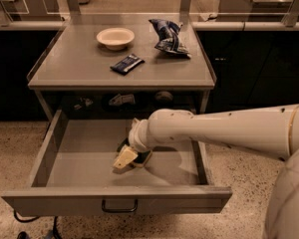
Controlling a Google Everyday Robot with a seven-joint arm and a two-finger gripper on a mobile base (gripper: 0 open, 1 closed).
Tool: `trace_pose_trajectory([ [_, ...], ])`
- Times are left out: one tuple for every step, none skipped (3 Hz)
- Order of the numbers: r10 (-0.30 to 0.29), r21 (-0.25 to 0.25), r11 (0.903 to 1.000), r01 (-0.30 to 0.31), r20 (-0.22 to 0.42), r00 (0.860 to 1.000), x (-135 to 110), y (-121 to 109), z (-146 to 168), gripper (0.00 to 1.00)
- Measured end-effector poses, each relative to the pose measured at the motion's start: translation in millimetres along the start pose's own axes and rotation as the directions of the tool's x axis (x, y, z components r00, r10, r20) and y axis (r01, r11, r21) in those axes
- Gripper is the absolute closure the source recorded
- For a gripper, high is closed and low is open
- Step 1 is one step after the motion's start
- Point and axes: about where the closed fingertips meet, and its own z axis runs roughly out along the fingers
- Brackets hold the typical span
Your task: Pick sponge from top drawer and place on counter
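The top drawer [74, 158] is pulled wide open under the counter [79, 66], with its dark pull handle [119, 206] at the front. The sponge [123, 160] is inside the drawer near the middle, tilted, dark green, behind my gripper's yellow finger. My gripper [133, 156] reaches down into the drawer from the right on the white arm and is right at the sponge. The arm's wrist hides most of the gripper and the contact.
On the counter stand a white bowl [115, 37], a flat dark blue snack packet [127, 63] and a crumpled blue chip bag [169, 36]. A shelf with small items [120, 99] sits behind the drawer. Speckled floor lies on both sides.
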Motion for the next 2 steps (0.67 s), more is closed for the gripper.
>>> trace_pose_trajectory([
  [0.102,-0.023,0.9946,-0.101,0.035,0.994,39.6,-27.7,4.9,0.00],
  [0.180,-0.035,0.9833,-0.178,0.035,0.983,76.2,-41.5,10.1,0.00],
])
